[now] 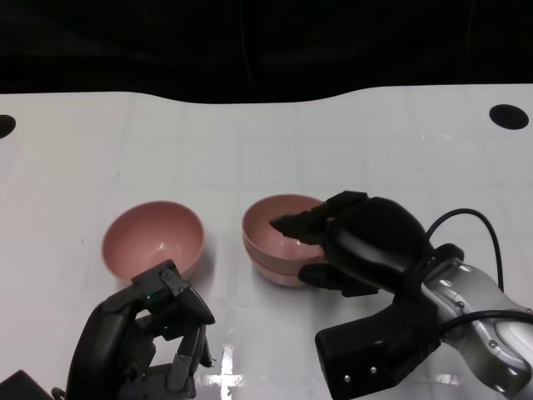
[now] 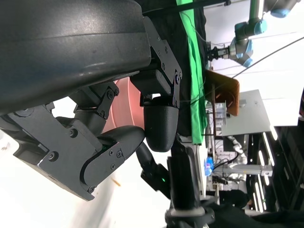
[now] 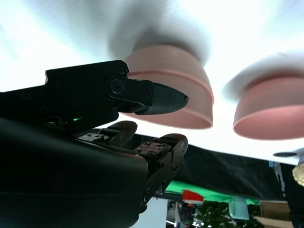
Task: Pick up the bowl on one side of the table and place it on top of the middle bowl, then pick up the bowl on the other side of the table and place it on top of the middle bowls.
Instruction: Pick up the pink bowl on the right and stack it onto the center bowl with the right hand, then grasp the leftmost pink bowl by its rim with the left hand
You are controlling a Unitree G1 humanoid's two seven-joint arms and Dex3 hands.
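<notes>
Head view:
- Table (image 1: 266, 142): white, black backdrop beyond far edge, dark round hole at each far corner.
- Middle stack (image 1: 279, 242): two pink bowls nested, mouths up, near table centre; seam between rims visible on the near-left wall. Round, so no long axis; opening faces straight up.
- Single bowl (image 1: 154, 240): pink, upright, mouth up, left of the stack w/ a gap between; sits on the table, untouched.
- Right hand (image 1: 350, 242): black, on silver forearm w/ black cable, at the stack's right side. Fingers reach over the rim into the top bowl, thumb against the outer wall lower down. Whether it actually pinches the rim or only sits around it: cannot tell.
- Left hand (image 1: 158, 333): lower left, just short of the single bowl, not touching it. Fingers curled in, nothing in them.

Left wrist view:
- Left hand (image 2: 114, 137): fills most of frame, fingers bent toward palm, no object between them.
- Single bowl (image 2: 128, 104): only a pink sliver seen past the fingers.
- Bkgd: green cloth, lab clutter, another robot arm far off.

Right wrist view (upside down):
- Right hand (image 3: 152, 123): one finger lies across the stack's wall, others lower, apart from it.
- Middle stack (image 3: 175, 90): double rim line plain.
- Single bowl (image 3: 270, 109): beside it, apart.
</notes>
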